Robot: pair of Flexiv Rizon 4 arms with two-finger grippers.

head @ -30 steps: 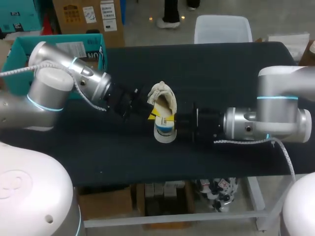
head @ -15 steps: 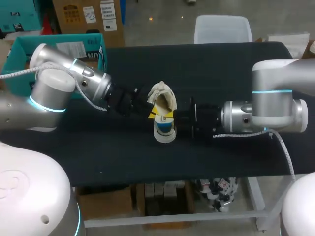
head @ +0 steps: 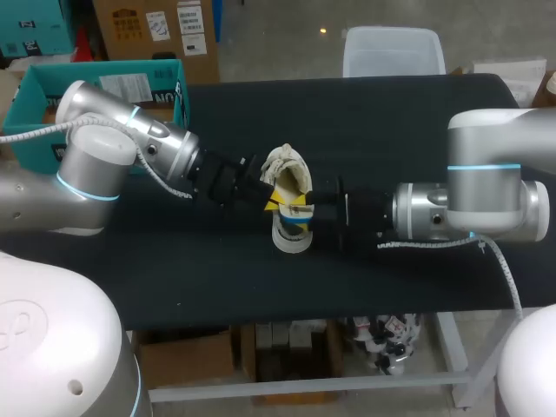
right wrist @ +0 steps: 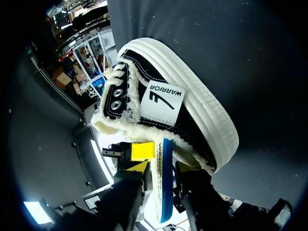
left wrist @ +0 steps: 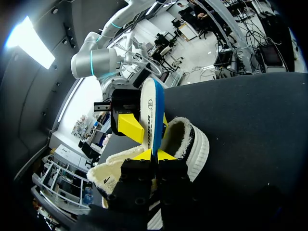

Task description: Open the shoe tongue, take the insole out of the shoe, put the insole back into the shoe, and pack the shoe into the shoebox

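A black shoe (head: pixel 292 176) with cream fleece lining and a white sole stands upright mid-table. A blue-and-white insole (left wrist: pixel 153 115) stands on edge out of its opening. My left gripper (left wrist: pixel 154 155), reaching in from the left, is shut on the insole's near edge. From the right, my right gripper (right wrist: pixel 162 185) straddles the insole (right wrist: pixel 166 187), with its fingers a little apart from it on both sides, so it is open. One of its yellow fingertips (left wrist: pixel 128 128) shows beside the insole's white face. The shoe's side (right wrist: pixel 161 103) lies ahead of the right gripper.
A teal open box (head: pixel 39 91) stands at the table's back left, behind my left arm. The black table top (head: pixel 408 130) stretches bare behind and in front of the shoe.
My right gripper's fingers have spread apart off the insole. The left arm has pushed slightly to the right, still holding the insole, and the shoe has barely shifted.
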